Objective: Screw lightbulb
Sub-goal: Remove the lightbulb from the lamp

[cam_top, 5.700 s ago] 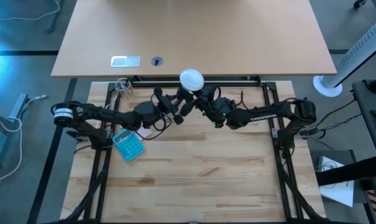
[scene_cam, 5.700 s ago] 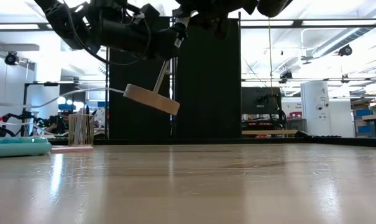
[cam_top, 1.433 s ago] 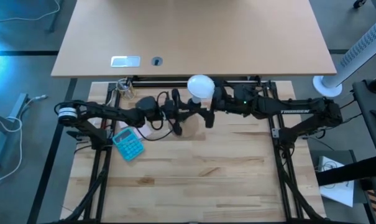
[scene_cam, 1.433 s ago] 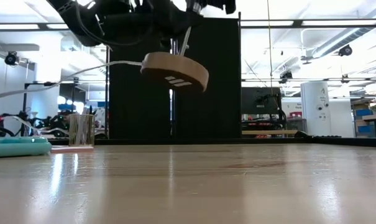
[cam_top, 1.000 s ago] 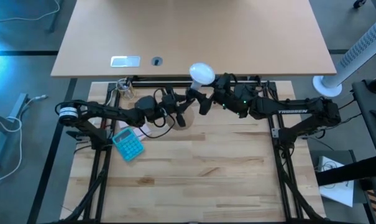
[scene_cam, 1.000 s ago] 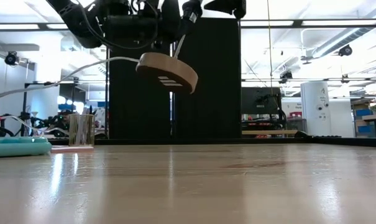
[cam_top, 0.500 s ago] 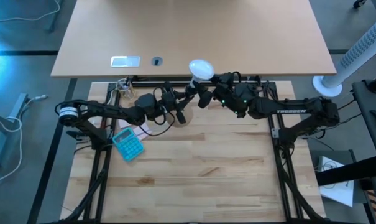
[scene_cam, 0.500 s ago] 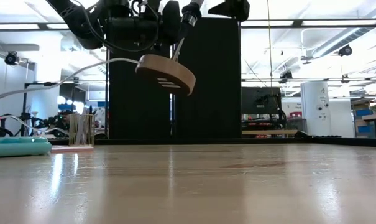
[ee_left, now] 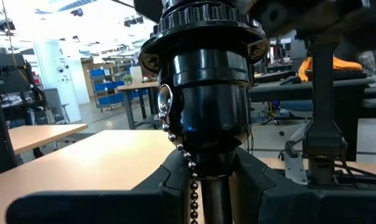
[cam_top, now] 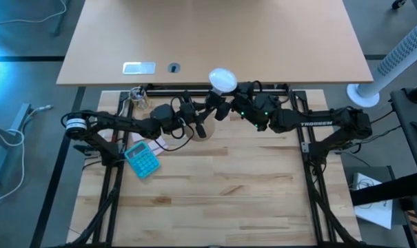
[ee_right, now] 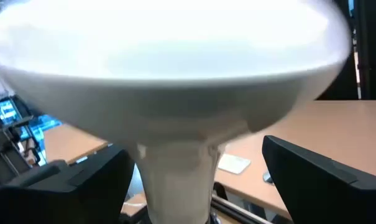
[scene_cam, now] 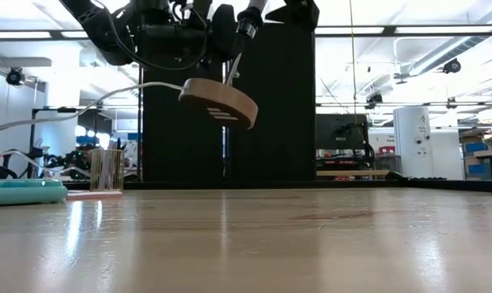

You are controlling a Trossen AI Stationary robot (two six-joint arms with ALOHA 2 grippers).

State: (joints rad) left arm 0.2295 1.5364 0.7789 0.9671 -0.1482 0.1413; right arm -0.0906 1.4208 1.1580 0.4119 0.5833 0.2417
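The lightbulb (cam_top: 222, 78) (ee_right: 169, 56) is white, and in the high view it shows over the table's far edge. A small lamp hangs in the air, with a black socket (ee_left: 203, 74) and a bead chain (ee_left: 191, 180). Its round wooden disc (scene_cam: 219, 102) (cam_top: 202, 131) tilts clear of the table. My left gripper (cam_top: 194, 119) (ee_left: 212, 183) is shut on the lamp just under the socket. My right gripper (cam_top: 218, 107) (ee_right: 197, 180) is open. Its fingers (ee_right: 318, 174) stand on either side of the bulb's pale neck (ee_right: 175, 174). I cannot tell whether they touch it. My left gripper pinches the lamp's thin stem (ee_left: 214, 196), right below the black socket, between its two fingers. The fingers come roughly level from the table's left and lie across the stem. The lamp hangs lifted clear and tilted, with the wooden disc at its lower end.
A teal calculator (cam_top: 142, 160) lies at the left. A cup of sticks (scene_cam: 106, 169) stands at the far left. A white cord (scene_cam: 83, 106) runs from the disc toward the left. A tan desk (cam_top: 215, 34) lies beyond the far edge. Bare wood (cam_top: 215, 200) spans the near half.
My right gripper has opened beside the bulb's neck. The wooden disc has risen a little in the low view and keeps its tilt.
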